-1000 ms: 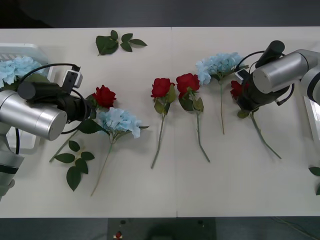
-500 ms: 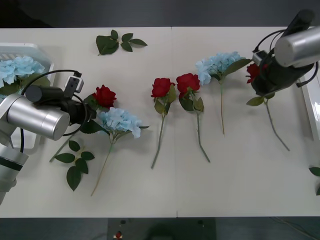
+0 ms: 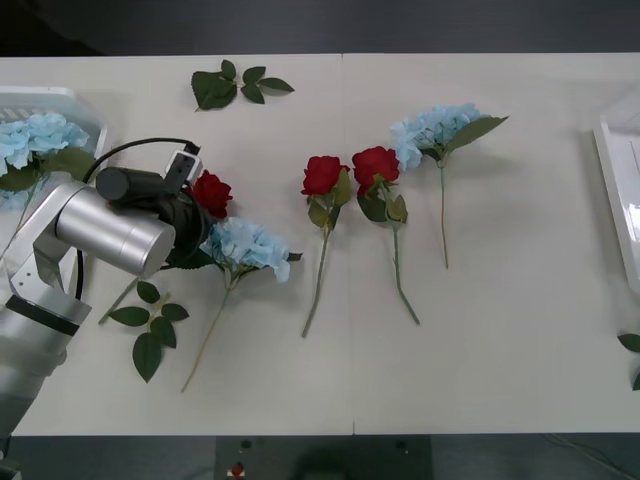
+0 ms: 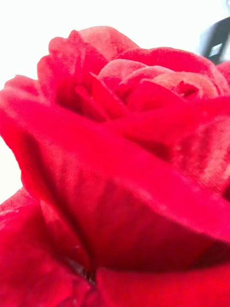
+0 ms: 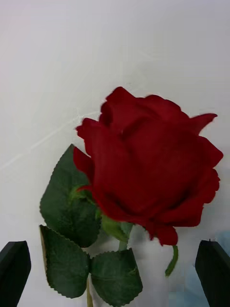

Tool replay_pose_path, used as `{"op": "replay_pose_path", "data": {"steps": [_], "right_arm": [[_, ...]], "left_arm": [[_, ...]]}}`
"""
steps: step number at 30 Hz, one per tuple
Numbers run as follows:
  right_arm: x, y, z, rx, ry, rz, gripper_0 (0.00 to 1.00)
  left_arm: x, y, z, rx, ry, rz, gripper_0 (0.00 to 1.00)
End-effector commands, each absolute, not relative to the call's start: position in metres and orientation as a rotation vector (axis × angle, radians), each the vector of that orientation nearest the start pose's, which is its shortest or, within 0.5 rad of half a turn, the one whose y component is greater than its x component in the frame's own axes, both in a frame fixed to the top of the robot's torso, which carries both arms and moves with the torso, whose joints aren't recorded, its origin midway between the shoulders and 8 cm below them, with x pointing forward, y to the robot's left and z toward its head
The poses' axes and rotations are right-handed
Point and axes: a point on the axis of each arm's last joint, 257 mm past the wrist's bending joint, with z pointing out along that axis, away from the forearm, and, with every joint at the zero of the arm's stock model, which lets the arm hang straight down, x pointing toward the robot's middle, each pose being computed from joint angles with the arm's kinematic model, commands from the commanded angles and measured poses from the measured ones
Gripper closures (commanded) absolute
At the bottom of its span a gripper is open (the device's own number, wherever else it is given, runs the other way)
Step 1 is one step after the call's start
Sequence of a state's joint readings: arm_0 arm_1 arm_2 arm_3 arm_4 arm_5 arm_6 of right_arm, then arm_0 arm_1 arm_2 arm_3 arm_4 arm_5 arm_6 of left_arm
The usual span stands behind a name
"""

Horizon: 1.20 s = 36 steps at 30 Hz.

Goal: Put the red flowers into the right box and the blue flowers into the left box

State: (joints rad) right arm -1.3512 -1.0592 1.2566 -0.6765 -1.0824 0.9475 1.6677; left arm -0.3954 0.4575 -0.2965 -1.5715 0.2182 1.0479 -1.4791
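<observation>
**Left gripper open at a rose**

The left gripper point(image 5: 115, 261) stood open, its fingers on both sides of a red rose point(image 5: 148, 175) beside a blue flower point(image 3: 248, 246). The right gripper was shut; a rose point(image 4: 115, 168) sat against its camera, probably carried toward the right box point(image 3: 622, 195).

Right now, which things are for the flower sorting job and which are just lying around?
For the job: red flowers, blue flowers, left box, right box, left gripper, open over one red flower.
Just lying about: back leaf sprig, front leaf sprig.
</observation>
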Motion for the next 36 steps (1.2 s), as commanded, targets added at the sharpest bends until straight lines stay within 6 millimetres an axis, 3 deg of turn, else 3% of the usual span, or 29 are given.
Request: {"op": "replay_pose_path", "data": {"steps": [1,7,11,15,17,18,19,20,21,25,30,36], "right_arm": [[0.623,-0.583,-0.074,-0.313,2.404,-0.931,1.00],[0.628,-0.603,-0.115,-0.293,2.346,-0.982,1.00],[0.630,-0.602,-0.139,-0.272,2.325,-0.976,1.00],[0.629,-0.599,-0.151,-0.243,2.325,-0.942,1.00],[0.629,-0.599,-0.151,-0.256,2.323,-0.952,1.00],[0.628,-0.601,-0.151,-0.268,2.323,-0.966,1.00],[0.628,-0.602,-0.151,-0.269,2.323,-0.972,1.00],[0.628,-0.603,-0.151,-0.277,2.323,-0.979,0.93],[0.627,-0.603,-0.151,-0.286,2.324,-0.986,0.73],[0.627,-0.605,-0.151,-0.298,2.324,-0.994,0.30],[0.623,-0.611,-0.149,-0.295,2.329,-1.005,0.15],[0.622,-0.603,-0.154,-0.238,2.364,-0.892,0.06]], "left_arm": [[0.567,0.229,-0.282,0.481,2.277,0.210,0.00],[0.578,0.236,-0.286,0.462,2.271,0.223,0.00],[0.589,0.245,-0.293,0.444,2.264,0.231,0.00],[0.596,0.247,-0.302,0.428,2.259,0.216,0.00],[0.595,0.245,-0.304,0.425,2.260,0.208,0.26],[0.596,0.244,-0.303,0.421,2.259,0.206,0.50],[0.595,0.244,-0.303,0.420,2.261,0.203,0.64],[0.595,0.243,-0.304,0.417,2.263,0.198,0.84],[0.595,0.242,-0.303,0.413,2.262,0.189,1.00],[0.594,0.238,-0.303,0.406,2.264,0.169,1.00],[0.592,0.234,-0.294,0.381,2.276,0.123,1.00],[0.575,0.239,-0.247,0.336,2.330,0.047,1.00]]}}
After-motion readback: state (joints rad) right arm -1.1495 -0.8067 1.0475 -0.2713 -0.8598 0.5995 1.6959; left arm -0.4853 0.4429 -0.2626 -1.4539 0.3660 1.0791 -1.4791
